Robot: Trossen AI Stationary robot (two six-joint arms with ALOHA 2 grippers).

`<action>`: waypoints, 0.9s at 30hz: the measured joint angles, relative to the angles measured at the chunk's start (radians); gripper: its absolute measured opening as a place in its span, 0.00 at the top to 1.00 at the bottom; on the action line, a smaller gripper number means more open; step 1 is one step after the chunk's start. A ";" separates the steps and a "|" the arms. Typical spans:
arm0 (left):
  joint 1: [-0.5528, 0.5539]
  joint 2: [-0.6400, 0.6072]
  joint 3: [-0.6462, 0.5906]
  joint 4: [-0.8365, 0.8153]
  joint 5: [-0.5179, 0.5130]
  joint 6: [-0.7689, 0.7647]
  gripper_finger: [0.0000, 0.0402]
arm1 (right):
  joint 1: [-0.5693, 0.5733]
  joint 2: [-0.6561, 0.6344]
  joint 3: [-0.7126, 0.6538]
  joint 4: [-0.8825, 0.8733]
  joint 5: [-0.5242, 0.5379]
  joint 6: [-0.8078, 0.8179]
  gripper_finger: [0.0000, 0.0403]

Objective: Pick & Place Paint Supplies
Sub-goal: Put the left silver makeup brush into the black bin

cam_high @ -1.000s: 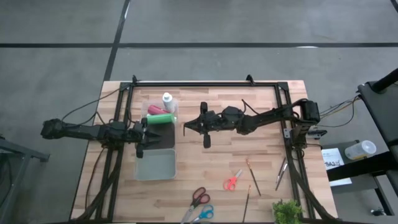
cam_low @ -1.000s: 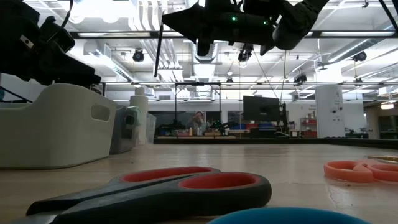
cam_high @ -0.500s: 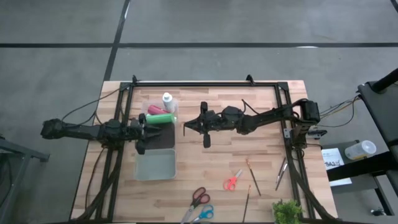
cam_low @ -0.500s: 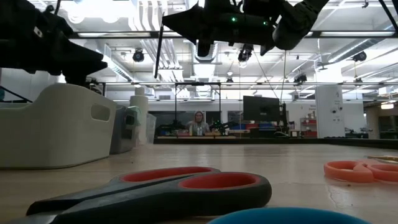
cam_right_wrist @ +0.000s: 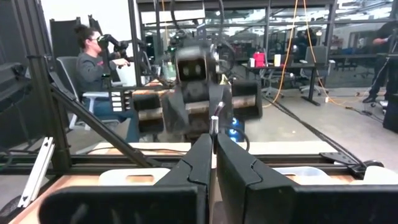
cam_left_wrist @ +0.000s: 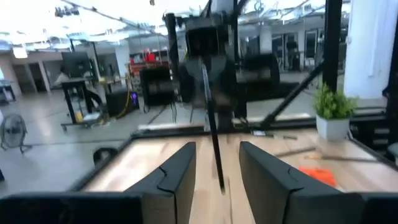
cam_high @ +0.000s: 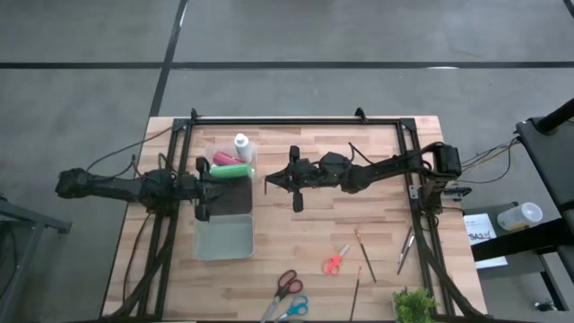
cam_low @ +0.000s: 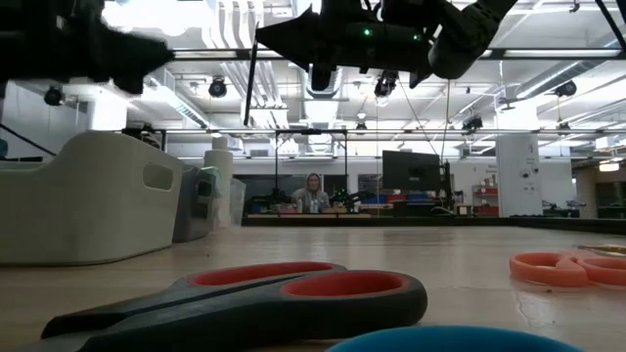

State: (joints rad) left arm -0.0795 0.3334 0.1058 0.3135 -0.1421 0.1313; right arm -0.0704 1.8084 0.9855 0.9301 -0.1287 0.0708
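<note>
A green bottle [cam_high: 231, 170], a red bottle [cam_high: 221, 159] and a white bottle [cam_high: 241, 144] lie in the far end of a pale bin [cam_high: 224, 238] at table left. My left gripper [cam_high: 237, 197] stands open above the bin with nothing between its fingers [cam_left_wrist: 180, 180]. My right gripper [cam_high: 268, 184], over the table's middle, is shut on a thin brush [cam_left_wrist: 212, 134]. More brown-handled brushes [cam_high: 361, 244] lie on the table at the near right. My right gripper pinches the brush near its upper end [cam_right_wrist: 214, 124] between its two fingers. The fingers come level from the table's right and lie across the brush. The brush hangs nearly upright below them [cam_low: 248, 93], clear of the table.
Red-and-black scissors [cam_high: 288, 284], blue scissors [cam_high: 294, 309] and small orange scissors [cam_high: 335, 261] lie near the front edge. A small plant [cam_high: 413, 305] stands at the near right corner. A black frame [cam_high: 296, 120] rims the table. People sit in the room beyond.
My left gripper has risen above the bin, drawn back a little toward the table's left edge, and tilted up to point level; it stays open. My right gripper and the brush have kept still.
</note>
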 joint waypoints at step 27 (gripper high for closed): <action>0.003 0.661 0.328 -0.102 -0.052 -0.080 0.68 | -0.002 0.000 0.000 -0.008 -0.001 -0.004 0.97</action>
State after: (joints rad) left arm -0.0769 0.9941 0.4339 0.2112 -0.1944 0.0513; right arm -0.0727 1.8080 0.9855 0.9218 -0.1299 0.0669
